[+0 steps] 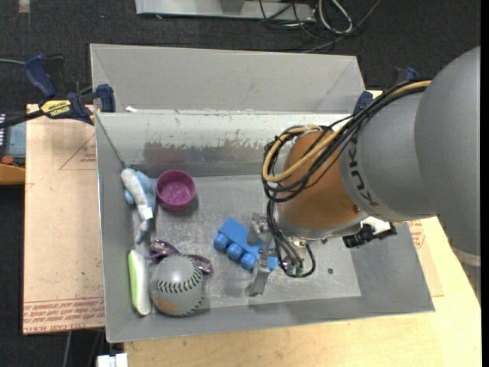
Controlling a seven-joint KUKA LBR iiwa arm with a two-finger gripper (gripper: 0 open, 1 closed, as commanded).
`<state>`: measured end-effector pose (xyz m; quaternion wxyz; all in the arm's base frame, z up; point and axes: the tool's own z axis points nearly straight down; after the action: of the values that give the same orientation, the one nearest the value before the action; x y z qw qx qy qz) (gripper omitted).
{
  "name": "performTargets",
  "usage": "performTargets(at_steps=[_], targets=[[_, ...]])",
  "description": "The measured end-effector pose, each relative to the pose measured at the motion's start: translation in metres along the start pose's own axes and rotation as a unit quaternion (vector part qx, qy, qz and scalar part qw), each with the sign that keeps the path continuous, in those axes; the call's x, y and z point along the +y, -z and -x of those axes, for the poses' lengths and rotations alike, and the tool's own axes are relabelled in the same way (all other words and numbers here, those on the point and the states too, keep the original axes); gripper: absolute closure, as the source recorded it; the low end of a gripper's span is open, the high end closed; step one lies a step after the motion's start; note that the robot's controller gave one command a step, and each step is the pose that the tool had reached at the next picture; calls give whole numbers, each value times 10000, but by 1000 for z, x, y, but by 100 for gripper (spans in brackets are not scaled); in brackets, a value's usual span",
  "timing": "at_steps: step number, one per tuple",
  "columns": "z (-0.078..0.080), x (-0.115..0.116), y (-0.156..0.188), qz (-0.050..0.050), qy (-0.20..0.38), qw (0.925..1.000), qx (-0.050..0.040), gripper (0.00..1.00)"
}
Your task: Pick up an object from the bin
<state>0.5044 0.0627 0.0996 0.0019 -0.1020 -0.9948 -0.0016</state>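
My gripper [258,280] hangs low over the bin floor right of the middle, under the arm's orange cover. Directly beside it lies a blue toy of joined blocks [233,241], whose right end reaches under the gripper. To the left, a grey baseball [178,285] with dark stitching sits near the front wall. A purple looped thing [163,248] rests against the ball's top.
A purple cup [176,189] stands at the back left. A pale blue and white thing [138,192] lies by the left wall, with a green and white brush [137,283] in front of it. The arm's bulk covers the bin's right half.
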Motion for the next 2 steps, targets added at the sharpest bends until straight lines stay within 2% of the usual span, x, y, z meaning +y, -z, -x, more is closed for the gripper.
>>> performTargets(at_steps=[1,2], targets=[[50,-24,-30,5,-588,9983,-57,0],[4,-15,-29,7,-768,9970,-2,100]])
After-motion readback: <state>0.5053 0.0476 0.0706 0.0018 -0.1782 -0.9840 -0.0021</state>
